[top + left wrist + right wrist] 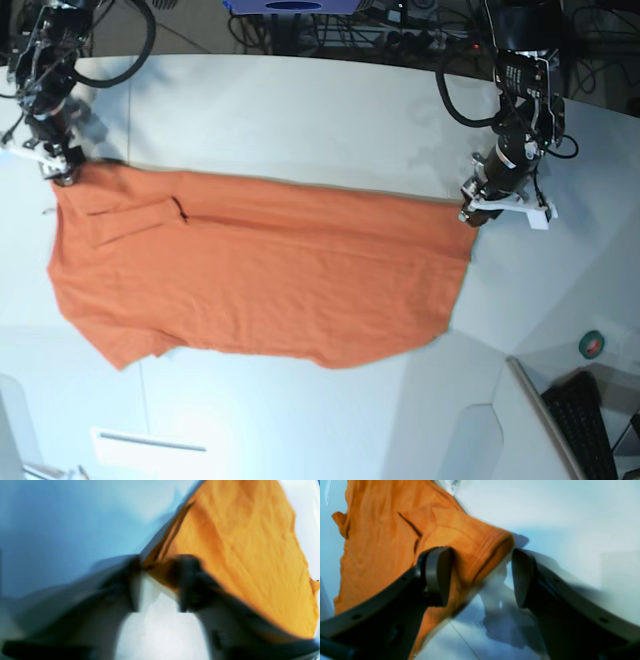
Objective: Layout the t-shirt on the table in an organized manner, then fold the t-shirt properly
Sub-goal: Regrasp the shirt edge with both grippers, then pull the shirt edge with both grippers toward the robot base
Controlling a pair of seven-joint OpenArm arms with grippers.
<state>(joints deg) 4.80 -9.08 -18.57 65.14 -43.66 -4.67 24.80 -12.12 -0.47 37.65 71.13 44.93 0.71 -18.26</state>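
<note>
Reaching down, both arms meet the t-shirt (pixel 260 280) corners.

The t-shirt (pixel 260 285) I work on is soft matt orange cloth, finely creased. The table (pixel 300 110) is smooth white. My right gripper (pixel 480 577) has matt dark plastic pads.

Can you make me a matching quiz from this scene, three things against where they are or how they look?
1. t-shirt
2. left gripper
3. right gripper
4. table

A. white and bare at the far side
B. jaws apart over a folded sleeve edge
C. orange, spread out across the table
D. at the shirt's corner, base view's right

Pairs: 1-C, 2-D, 3-B, 4-A
</note>
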